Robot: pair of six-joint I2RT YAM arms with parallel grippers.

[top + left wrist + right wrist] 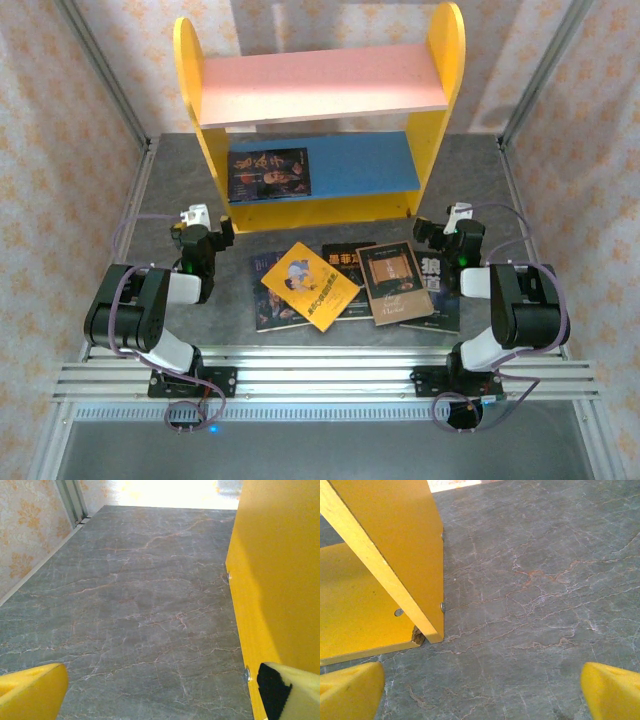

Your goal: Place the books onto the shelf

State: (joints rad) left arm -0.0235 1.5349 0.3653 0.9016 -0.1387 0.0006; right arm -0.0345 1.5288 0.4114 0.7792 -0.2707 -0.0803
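From above, one dark book [270,175] lies on the shelf [365,160] at twelve o'clock, while the other books [355,285] wait toward six. Left wrist: the left gripper [160,700] gapes empty, shelf at three o'clock. Right wrist: the right gripper [480,697] gapes empty too, shelf at ten.

A grey marbled desk [165,185] carries the shelf [443,70], which stands upright at the far side. One dark book [270,175] lies flat at the left end of its blue lower board [365,160]. Nearer me, a yellow cartoon book [308,285] and a brown framed-picture book [395,283] lie overlapping several dark-covered books [438,295].
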